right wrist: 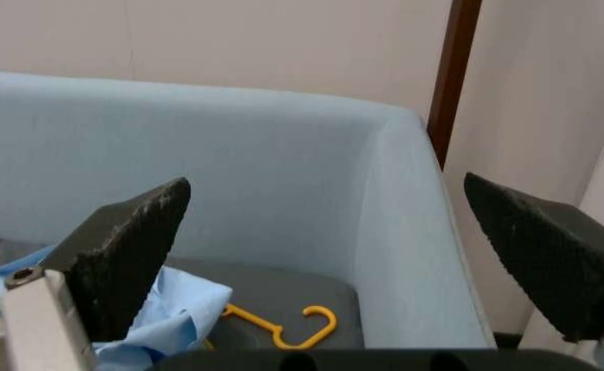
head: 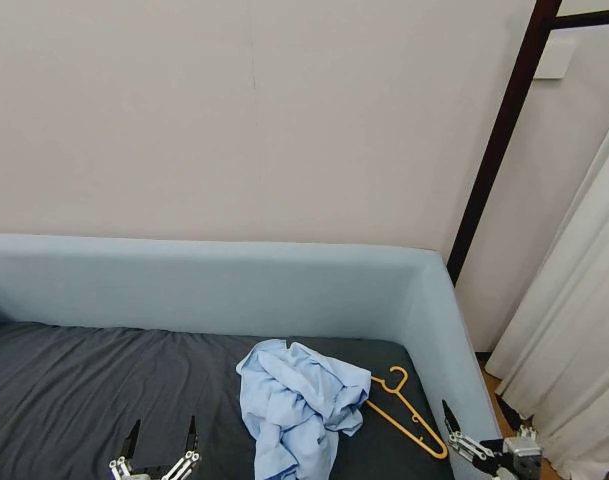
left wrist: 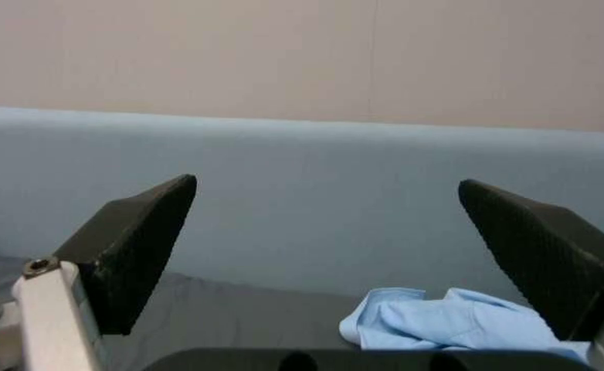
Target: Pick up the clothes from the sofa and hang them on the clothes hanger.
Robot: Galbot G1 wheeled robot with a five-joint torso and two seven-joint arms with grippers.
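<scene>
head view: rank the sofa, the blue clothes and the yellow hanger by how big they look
1. sofa, by far the largest
2. blue clothes, a crumpled heap on the seat
3. yellow hanger, thin, lying beside the clothes, clearly smallest

Left end effector (left wrist: 327,182) has black textured fingers (left wrist: 137,247), silver screwed bracket (left wrist: 49,317)

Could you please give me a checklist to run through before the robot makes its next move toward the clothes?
1. Left pincer open and empty: ok.
2. Right pincer open and empty: ok.
3. Blue garment on the sofa seat, nothing on top: ok.
4. Orange hanger flat on the seat beside the garment: ok.
5. Hanger's arm clear of the garment's edge: cannot tell.
6. Garment spread out for hanging: not ok, it is crumpled.
</scene>
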